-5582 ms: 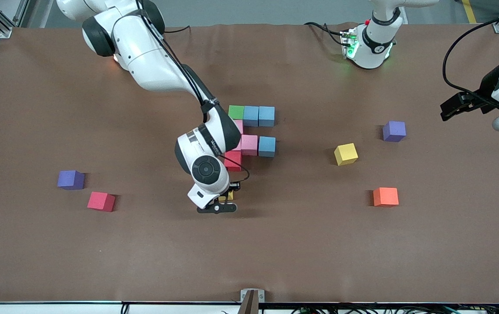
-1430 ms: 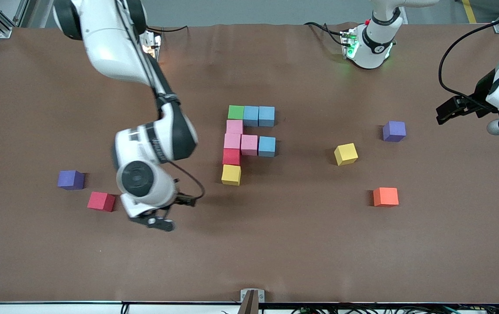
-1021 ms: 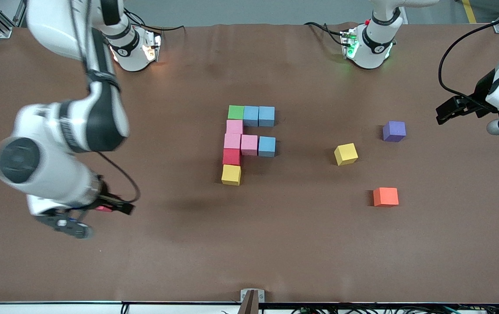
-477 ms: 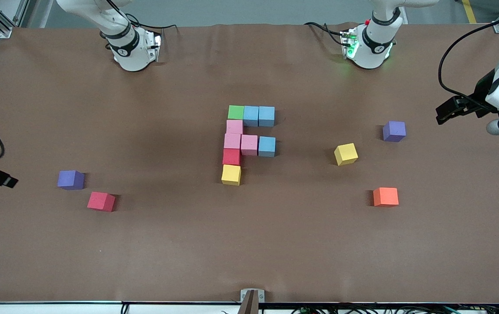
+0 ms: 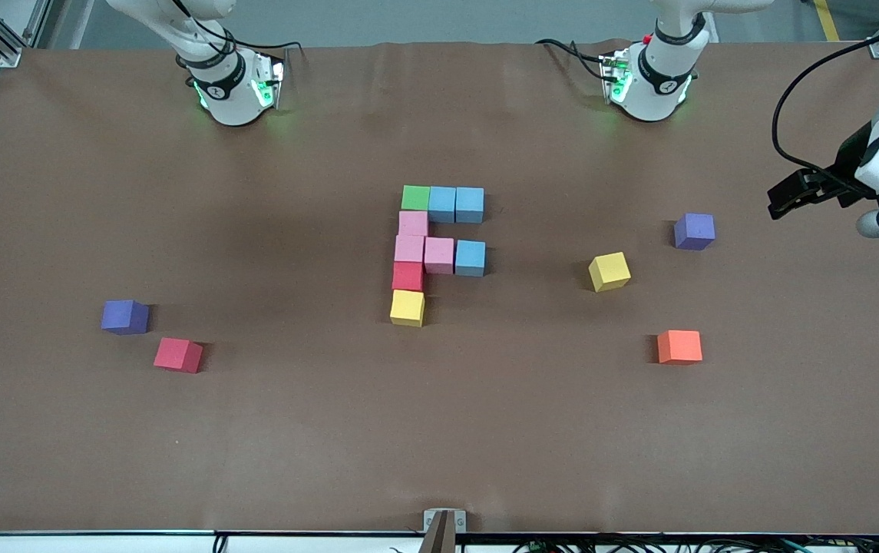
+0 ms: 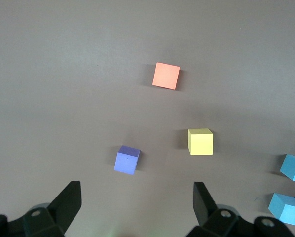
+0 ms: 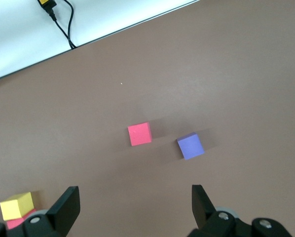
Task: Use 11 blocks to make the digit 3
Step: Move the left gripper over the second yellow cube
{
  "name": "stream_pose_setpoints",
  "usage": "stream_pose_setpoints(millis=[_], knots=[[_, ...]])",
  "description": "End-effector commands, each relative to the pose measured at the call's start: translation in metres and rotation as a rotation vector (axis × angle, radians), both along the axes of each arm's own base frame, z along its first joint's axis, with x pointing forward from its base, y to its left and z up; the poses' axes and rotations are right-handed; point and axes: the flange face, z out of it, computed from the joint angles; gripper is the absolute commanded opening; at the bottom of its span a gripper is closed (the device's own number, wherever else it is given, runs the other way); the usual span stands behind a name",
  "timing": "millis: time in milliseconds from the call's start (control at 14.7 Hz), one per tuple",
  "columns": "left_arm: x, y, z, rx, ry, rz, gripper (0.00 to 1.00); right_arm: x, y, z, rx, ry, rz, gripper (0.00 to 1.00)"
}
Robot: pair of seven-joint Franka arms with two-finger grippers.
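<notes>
Starting with the front view, nine cubes touch in mid-bench (image 5: 439,430): a green block (image 5: 415,197) and two light blue blocks (image 5: 455,204) form the bar farthest from the camera; two pink blocks (image 5: 412,236), a red block (image 5: 408,276) and a yellow block (image 5: 407,308) run down one side, with a pink and a blue block (image 5: 470,258) as the middle bar. Loose toward the left arm's end lie a yellow cube (image 5: 609,271), an orange cube (image 5: 679,346) and a purple cube (image 5: 694,231); toward the right arm's end, another purple cube (image 5: 124,316) and a reddish-pink cube (image 5: 177,355).

From the left wrist view, the left gripper (image 6: 135,205) hangs above the bench with jaws wide apart, empty.

From the right wrist view, the right gripper (image 7: 132,206) likewise has jaws spread, holding nothing.
</notes>
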Motion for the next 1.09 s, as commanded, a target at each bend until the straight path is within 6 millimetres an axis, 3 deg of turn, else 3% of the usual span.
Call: stream_pose_setpoints(millis=[0,340,545,681,817,1021], knots=[[-0.002,-0.001,0.004,-0.016,-0.003,0.004,1.00,-0.030,0.016,0.009,-0.035,-0.018,0.095,1.00],[-0.002,-0.002,0.004,-0.016,-0.003,0.002,1.00,-0.041,0.013,0.014,-0.041,0.010,0.174,1.00],[-0.004,-0.010,0.004,-0.017,-0.003,-0.011,1.00,-0.048,0.030,0.010,-0.105,0.059,0.218,1.00],[-0.004,-0.012,0.002,-0.017,0.001,-0.013,1.00,-0.056,0.031,0.004,-0.104,0.042,0.220,1.00],[-0.004,-0.017,-0.009,-0.015,0.018,-0.021,1.00,-0.067,0.030,-0.012,-0.106,0.003,0.219,1.00],[-0.005,-0.040,-0.034,-0.013,0.018,-0.019,1.00,-0.068,0.028,-0.012,-0.112,-0.003,0.216,1.00]])
